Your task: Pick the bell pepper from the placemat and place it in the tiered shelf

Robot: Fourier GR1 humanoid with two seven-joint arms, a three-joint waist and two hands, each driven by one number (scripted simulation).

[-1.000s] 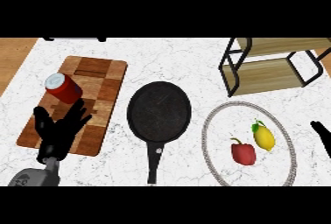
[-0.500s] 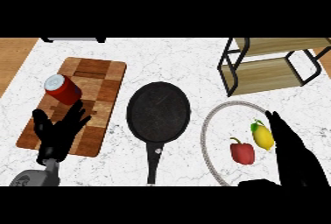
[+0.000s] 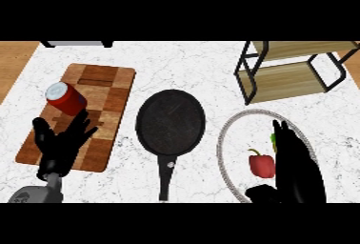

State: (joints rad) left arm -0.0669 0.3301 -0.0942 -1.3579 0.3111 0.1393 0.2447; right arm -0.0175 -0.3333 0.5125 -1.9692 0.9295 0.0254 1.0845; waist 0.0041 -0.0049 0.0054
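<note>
The red pepper (image 3: 262,165) lies on the round white placemat (image 3: 232,131) at the right of the counter (image 3: 190,62), toward the mat's lower middle, its green stem pointing up the view. The right hand (image 3: 295,164) hovers just beside it on the right, over the mat, fingers straight and pressed close together, pointing away from the robot; the thumb (image 3: 259,193) sticks out to the left below the pepper. The hand does not hold the pepper, and whether it touches it cannot be told. A sliver of green-yellow (image 3: 272,138) shows at the hand's left edge, mostly hidden.

Above the mat, at the counter's far right corner, stands the shelf (image 3: 292,69), a black frame with two wooden tiers, both bare.

Left of the mat lies a black pan (image 3: 170,121), handle toward the robot. Further left is a wooden board (image 3: 105,109), with a red can (image 3: 65,98) standing upright on its upper left part. The left hand (image 3: 62,143) rests over the board's lower end, fingers up and spread, holding nothing, its fingertips just below the can.
</note>
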